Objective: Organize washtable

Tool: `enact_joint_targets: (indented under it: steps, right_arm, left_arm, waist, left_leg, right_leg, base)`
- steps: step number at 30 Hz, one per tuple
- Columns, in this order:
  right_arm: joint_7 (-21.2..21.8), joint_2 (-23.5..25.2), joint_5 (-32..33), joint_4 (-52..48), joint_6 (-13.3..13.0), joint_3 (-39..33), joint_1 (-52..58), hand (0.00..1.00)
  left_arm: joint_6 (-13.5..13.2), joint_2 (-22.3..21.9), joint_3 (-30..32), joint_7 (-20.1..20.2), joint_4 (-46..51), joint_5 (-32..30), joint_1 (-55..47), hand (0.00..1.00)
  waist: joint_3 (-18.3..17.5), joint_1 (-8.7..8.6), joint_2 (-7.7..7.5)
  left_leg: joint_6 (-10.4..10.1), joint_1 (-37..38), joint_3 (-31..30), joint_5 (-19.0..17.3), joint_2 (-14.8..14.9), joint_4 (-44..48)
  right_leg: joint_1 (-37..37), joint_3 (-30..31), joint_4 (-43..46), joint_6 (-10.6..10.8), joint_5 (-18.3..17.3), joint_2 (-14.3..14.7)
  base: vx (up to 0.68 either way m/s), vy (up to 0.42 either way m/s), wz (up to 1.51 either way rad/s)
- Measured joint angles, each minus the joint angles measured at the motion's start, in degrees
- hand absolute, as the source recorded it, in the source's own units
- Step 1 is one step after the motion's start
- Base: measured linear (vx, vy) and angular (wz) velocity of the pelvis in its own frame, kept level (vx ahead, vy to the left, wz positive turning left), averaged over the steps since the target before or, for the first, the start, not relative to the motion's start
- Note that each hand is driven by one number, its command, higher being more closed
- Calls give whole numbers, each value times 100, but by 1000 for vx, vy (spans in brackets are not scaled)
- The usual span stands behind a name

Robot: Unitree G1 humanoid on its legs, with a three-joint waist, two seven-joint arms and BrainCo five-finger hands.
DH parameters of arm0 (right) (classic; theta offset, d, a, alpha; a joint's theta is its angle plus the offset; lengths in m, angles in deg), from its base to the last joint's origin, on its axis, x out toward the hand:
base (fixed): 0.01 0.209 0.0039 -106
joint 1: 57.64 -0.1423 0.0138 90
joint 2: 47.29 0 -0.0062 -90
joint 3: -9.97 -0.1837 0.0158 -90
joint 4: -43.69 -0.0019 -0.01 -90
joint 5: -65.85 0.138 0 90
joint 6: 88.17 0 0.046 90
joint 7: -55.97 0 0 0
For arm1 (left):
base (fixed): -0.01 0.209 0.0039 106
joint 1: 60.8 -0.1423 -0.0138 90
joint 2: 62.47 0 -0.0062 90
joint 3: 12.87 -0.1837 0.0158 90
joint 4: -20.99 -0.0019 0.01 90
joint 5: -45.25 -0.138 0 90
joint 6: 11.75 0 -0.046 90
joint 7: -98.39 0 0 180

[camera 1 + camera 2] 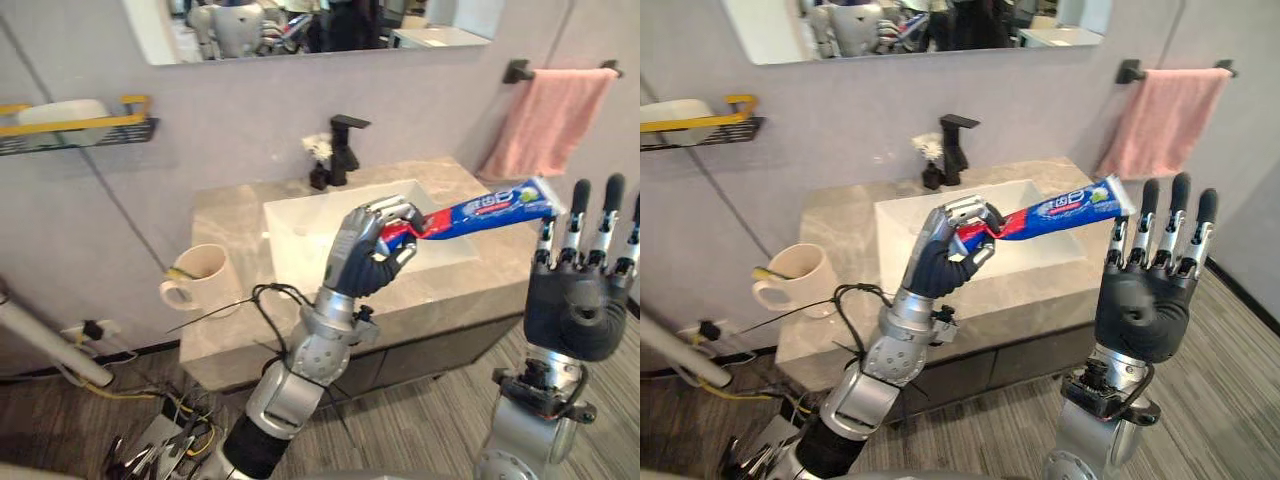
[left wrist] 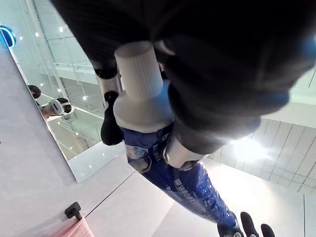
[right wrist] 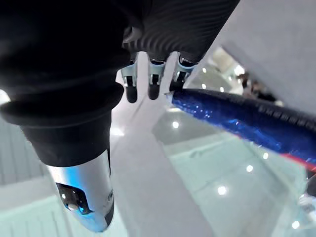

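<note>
We find the head views bright and evenly lit, the light soft and coming from overhead. The white basin [image 1: 300, 235] is the brightest surface, close to washed out, and shadows on the tabletop [image 1: 225, 215] are faint and soft-edged. In the wrist views the left hand [image 2: 207, 59] and right hand [image 3: 153, 79] sit close to the lens and go almost black. A ceiling light [image 2: 247, 148] flares into a broad white glow, small spots of glare dot the mirror [image 2: 74, 128], and the glossy toothpaste tube [image 3: 237, 116] glints. Straight lines bow towards the edges there.
</note>
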Motion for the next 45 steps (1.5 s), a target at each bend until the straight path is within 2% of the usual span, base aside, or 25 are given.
enact_joint_targets:
  steps: [4, 9, 18, 29, 37, 45]
  right_arm:
    - [-70, 0, 573, 155, -7, -3, -7, 0]
    - [-117, -1, 925, 229, -192, -17, 35, 0]
    - [-117, -1, 982, 227, -211, -153, 161, 0]
    - [-14, 58, 1068, 264, 30, -732, 753, 0]
    - [203, 49, 1216, 791, 185, -742, 696, 0]
    - [368, 6, 1904, 1136, 205, -343, 295, 0]
  left_arm:
    - [105, 0, -45, -100, -260, -7, 67, 100]
    - [181, -3, -249, -106, -397, -8, 67, 100]
    - [193, -4, -362, -98, -402, -7, 67, 100]
    - [155, -3, -490, 33, -401, -9, 66, 100]
    - [80, -1, -462, 46, -400, -8, 65, 100]
    - [78, 3, -529, 162, -401, -2, 63, 100]
  waist:
    - [-11, 52, -9]
    - [-20, 121, -26]
    - [-54, 130, -64]
    - [-179, 105, -70]
    - [-184, 109, -73]
    - [-178, 113, -80]
  left_leg:
    - [14, -117, -192, 8, -33, 55]
    - [44, -172, -427, 31, -44, 67]
    - [88, -213, -514, 61, -121, 71]
    - [87, -242, -494, 61, -121, 56]
    - [89, -345, -515, 63, -125, 51]
    - [98, -397, -591, 69, -133, 48]
  right_leg:
    - [42, -198, -8, 8, 3, -62]
    - [168, -435, -29, 21, -7, -94]
    - [188, -517, -32, 39, -10, -177]
    - [125, -499, -36, 38, -10, -172]
    - [40, -510, -48, 33, -6, -168]
    - [41, -559, -53, 30, -5, -173]
  base:
    - [11, 2, 24]
    - [0, -11, 22]
    - [-17, 1, 7]
    - [0, 0, 0]
    - [10, 1, 2]
    - [3, 3, 4]
